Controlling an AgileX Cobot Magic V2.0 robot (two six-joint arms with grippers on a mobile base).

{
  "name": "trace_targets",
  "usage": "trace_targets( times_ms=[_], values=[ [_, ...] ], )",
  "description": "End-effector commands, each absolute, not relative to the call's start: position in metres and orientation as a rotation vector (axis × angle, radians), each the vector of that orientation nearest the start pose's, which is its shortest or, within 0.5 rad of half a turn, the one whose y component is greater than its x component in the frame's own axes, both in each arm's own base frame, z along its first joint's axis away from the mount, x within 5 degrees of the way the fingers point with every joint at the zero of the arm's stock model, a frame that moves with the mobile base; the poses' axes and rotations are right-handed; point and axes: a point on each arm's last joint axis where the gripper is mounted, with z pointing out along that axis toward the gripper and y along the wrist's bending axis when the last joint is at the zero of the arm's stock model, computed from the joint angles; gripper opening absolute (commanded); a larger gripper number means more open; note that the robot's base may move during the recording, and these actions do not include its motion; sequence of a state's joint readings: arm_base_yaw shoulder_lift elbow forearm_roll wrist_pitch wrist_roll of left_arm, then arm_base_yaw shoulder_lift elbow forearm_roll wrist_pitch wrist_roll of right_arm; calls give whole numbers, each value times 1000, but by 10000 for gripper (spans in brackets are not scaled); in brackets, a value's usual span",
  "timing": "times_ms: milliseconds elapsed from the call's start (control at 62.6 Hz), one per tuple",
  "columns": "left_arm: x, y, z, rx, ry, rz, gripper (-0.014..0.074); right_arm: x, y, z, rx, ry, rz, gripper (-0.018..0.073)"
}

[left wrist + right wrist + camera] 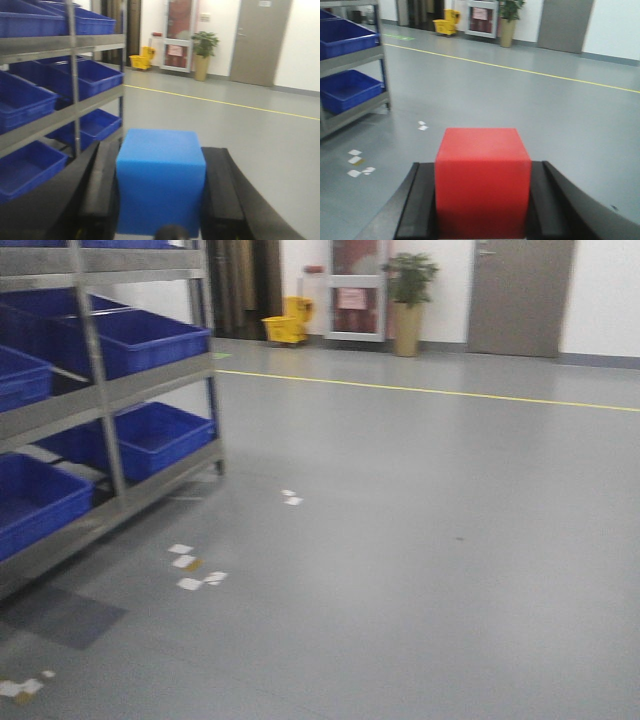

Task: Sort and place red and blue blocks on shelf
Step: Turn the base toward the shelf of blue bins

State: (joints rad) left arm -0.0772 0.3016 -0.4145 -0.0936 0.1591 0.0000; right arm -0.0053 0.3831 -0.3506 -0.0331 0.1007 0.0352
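Observation:
In the left wrist view, a blue block fills the space between the black fingers of my left gripper, which is shut on it. The right wrist view shows a red block clamped the same way in my right gripper. The shelf, a steel rack with rows of blue bins, stands to the left in the front view, and also at the left as shelf and shelf in both wrist views. Neither gripper appears in the front view.
Grey floor stretches ahead with white paper scraps and a yellow line. At the far wall stand a yellow mop bucket, a potted plant and a grey door.

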Motion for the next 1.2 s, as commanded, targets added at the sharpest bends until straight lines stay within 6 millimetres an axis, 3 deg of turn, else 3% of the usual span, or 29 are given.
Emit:
trace_targets(
  times_ms=[0, 1182],
  values=[
    [72, -6, 336, -17, 1419, -154, 125, 92, -1, 314, 3, 1496, -17, 48],
    [72, -6, 336, -17, 1419, -154, 125, 92, -1, 314, 3, 1496, -17, 48]
  ],
)
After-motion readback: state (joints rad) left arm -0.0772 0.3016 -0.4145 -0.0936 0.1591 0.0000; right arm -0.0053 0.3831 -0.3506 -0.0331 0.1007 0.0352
